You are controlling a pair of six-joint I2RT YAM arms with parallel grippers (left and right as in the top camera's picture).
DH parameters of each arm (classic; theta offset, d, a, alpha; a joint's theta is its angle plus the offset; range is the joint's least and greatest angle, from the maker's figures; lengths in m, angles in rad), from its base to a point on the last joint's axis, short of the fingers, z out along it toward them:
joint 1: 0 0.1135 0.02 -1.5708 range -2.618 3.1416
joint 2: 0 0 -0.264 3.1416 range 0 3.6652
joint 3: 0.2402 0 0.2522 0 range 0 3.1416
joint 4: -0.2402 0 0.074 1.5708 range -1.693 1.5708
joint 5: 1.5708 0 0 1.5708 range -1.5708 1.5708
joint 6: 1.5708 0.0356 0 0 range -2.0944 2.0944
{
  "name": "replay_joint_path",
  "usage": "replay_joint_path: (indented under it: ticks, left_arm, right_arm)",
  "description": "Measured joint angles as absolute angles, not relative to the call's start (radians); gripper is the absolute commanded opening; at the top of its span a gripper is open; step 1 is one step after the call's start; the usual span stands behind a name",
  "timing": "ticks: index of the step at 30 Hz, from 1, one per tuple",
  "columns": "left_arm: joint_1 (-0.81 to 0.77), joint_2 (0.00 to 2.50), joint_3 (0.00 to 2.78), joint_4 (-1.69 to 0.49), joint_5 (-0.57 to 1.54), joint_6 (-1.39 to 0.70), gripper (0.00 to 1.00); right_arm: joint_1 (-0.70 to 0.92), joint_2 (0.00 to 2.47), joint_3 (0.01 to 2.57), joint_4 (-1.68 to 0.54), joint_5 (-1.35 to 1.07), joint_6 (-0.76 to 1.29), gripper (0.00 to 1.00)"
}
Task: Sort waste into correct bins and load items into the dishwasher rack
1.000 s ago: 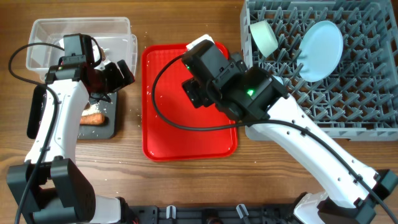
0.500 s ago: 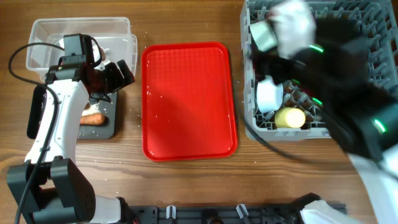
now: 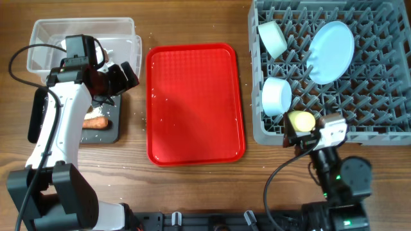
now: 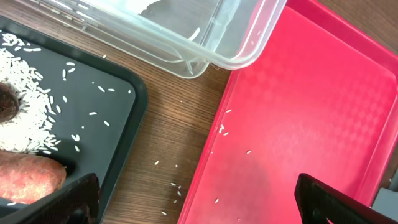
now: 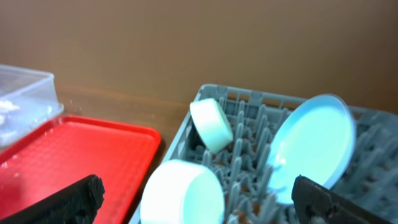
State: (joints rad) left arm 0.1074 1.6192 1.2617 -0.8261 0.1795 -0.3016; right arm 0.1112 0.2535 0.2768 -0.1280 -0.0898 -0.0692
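Observation:
The grey dishwasher rack (image 3: 385, 122) holds the light blue plate (image 3: 331, 51), the pale green bowl (image 3: 272, 37), the light blue bowl (image 3: 277, 96) and the yellow cup (image 3: 300, 120). My right gripper (image 3: 297, 138) is open and empty at the rack's front left corner; its view shows the light blue bowl (image 5: 183, 193), green bowl (image 5: 211, 124) and plate (image 5: 311, 149). My left gripper (image 4: 199, 208) is open and empty over the gap between the black tray (image 4: 118, 99) and the red tray (image 4: 298, 124). The black tray holds rice (image 4: 31, 118), a brown lump (image 4: 5, 102) and the carrot (image 4: 28, 180). The spoon is out of view.
The clear tub (image 3: 83, 29) stands behind the black tray (image 3: 109, 136) at the left, with white material inside. The flat red tray (image 3: 196, 102) lies in the middle with a few rice grains. Loose grains lie on the wood (image 4: 177, 183).
My right arm swung from over the red tray, across the rack, back to the table's front right. The light blue bowl and yellow cup now show in the rack. The left arm is still.

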Motion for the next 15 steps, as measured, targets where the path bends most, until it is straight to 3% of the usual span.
replay_joint_path:
  ticks: [7,15]
  left_arm:
    - [0.107,1.619,1.262,-0.826,0.180,-0.302,1.00]
    - [0.107,1.619,1.262,-0.826,0.180,-0.302,1.00]
  right_arm:
    - [0.105,0.026,0.039,-0.059,-0.097,-0.023,1.00]
    - [0.105,0.019,0.024,-0.001,-0.097,-0.023,1.00]
